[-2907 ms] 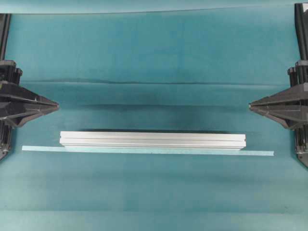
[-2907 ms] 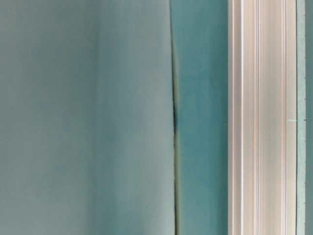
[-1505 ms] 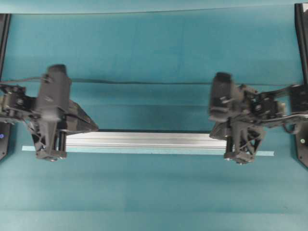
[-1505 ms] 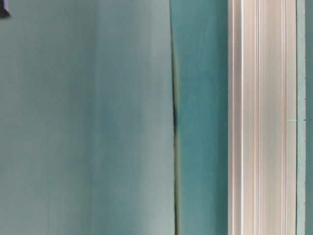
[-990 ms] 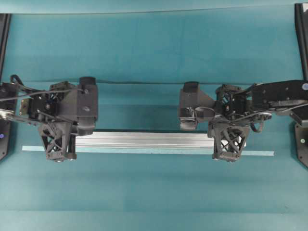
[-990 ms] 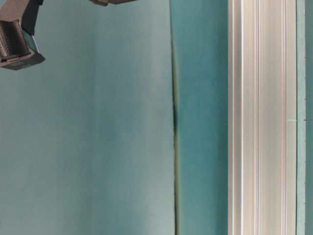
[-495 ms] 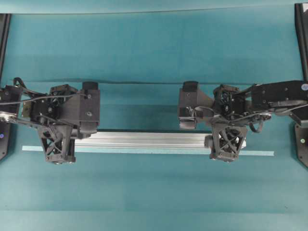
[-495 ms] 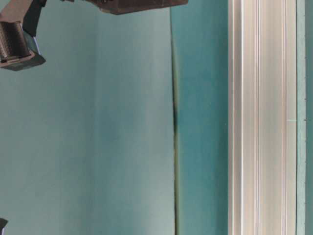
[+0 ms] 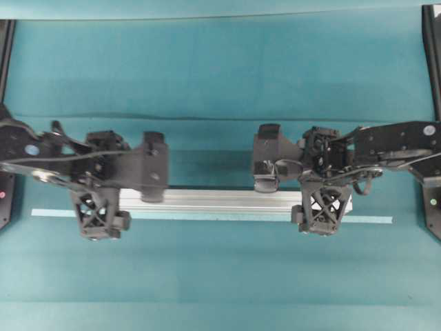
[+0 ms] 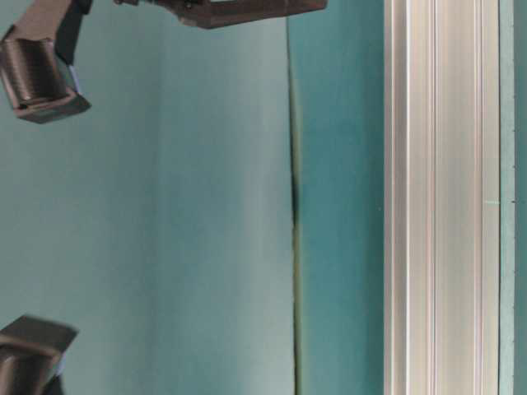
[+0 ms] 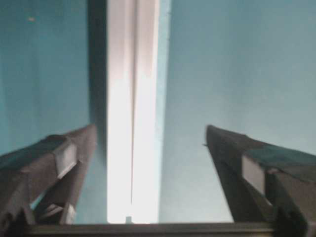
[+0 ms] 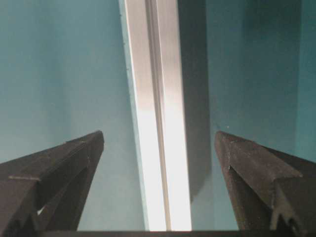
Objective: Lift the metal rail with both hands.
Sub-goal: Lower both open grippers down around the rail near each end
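Your overhead view looks straight down on the whole teal table [image 9: 220,69], both arms included. Your table-level view sits close and is turned sideways, so the metal rail [image 10: 440,197] runs vertically along its right side. Each wrist camera looks down between its own fingers at close range. All four views share the rail.

Pale tape line [image 9: 207,217] flat on teal cloth [image 9: 220,69] w/ crease [image 9: 207,118].
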You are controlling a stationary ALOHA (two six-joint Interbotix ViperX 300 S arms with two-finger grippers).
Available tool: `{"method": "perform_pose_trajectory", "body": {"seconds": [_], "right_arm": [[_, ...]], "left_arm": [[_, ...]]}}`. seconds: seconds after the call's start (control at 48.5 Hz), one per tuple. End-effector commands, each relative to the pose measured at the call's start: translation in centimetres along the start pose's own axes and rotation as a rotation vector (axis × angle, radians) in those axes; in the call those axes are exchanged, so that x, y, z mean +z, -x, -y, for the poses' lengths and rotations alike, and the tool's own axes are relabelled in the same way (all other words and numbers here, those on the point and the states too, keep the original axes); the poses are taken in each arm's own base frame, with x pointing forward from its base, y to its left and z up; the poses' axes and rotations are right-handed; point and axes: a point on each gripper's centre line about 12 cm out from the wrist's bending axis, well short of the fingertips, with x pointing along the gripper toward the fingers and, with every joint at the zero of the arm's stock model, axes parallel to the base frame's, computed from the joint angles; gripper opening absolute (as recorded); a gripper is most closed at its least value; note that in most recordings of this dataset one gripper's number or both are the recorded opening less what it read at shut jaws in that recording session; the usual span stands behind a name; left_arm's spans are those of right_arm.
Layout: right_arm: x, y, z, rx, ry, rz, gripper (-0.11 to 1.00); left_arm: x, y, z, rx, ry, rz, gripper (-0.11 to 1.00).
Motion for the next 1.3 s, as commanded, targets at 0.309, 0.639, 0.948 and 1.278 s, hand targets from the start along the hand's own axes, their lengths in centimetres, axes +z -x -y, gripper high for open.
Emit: {"method": "perform_pose_trajectory", "body": {"seconds": [0.309, 0.639, 0.948, 1.278], "right_arm": [[0.1, -2.0, -0.1, -0.003, 0.014, -0.018, 0.99], [-0.5, -3.9, -0.1, -0.007, 0.019, -0.038, 0.99], [-2.2, -6.4, 0.2, -0.010, 0.019, -0.046, 0.99], [-2.1, -7.5, 0.2, -0.010, 0.017, -0.027, 0.99]], "left_arm": [[0.7, -1.7, -0.1, -0.002, 0.009, 0.035, 1.00], [1.0, -4.2, 0.0, -0.002, 0.006, 0.032, 0.99], [0.6, -7.1, -0.2, 0.000, 0.007, 0.008, 0.99], [0.2, -7.6, -0.4, 0.001, 0.015, 0.005, 0.99]]}}
